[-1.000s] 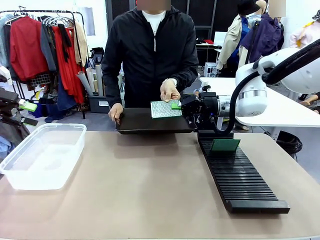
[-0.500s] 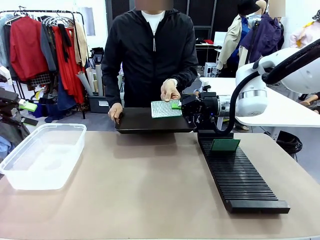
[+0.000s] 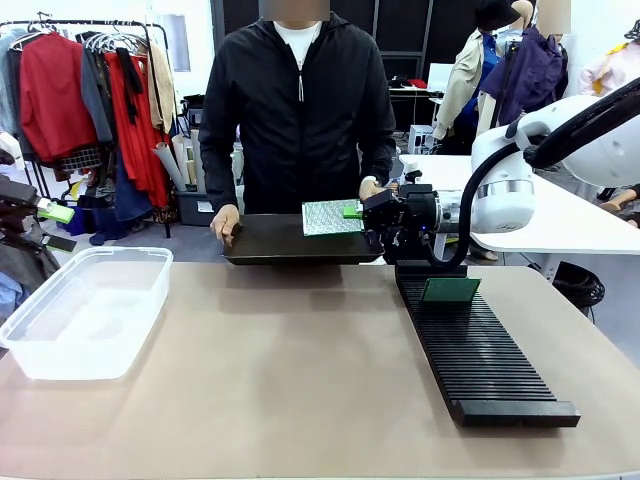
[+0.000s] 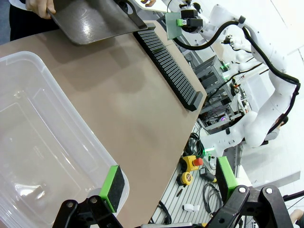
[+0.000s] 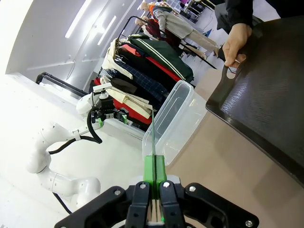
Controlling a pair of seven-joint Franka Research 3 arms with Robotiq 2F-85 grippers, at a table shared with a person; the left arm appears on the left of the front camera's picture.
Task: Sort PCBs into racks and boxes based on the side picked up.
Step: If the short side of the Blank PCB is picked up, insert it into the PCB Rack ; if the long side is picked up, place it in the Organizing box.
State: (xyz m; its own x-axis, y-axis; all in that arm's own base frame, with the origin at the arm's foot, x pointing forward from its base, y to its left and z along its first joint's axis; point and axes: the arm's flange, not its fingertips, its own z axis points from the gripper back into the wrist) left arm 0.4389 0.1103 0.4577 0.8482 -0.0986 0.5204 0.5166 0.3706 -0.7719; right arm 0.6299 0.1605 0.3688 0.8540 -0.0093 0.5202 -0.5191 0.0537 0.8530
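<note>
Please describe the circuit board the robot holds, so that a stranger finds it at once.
Follow the black rack on the table's right to its far end, where the right pincer hovers by the dark tray. The board clamped in it hangs in air, light dotted face showing; the other board stands in the rack.

Front view: fixed at the robot's edge of the table (image 3: 300, 380), between the arms, facing straight across to the person (image 3: 300, 110) at the far side. Takes in the clear tub (image 3: 60, 362) at left and the black rack (image 3: 480, 350) at right, both near.

Left wrist view: hangs close over the tub's corner, rolled, and looks along the left gripper (image 4: 168, 183) across the tabletop to the rack, the tray (image 4: 90, 21) and the distant right gripper (image 4: 180, 22).

Right wrist view: sights along the PCB (image 5: 154, 142) clamped edge-on, back toward the tub and the left arm (image 5: 47, 142). Shares table, tub and tray with both other views.
</note>
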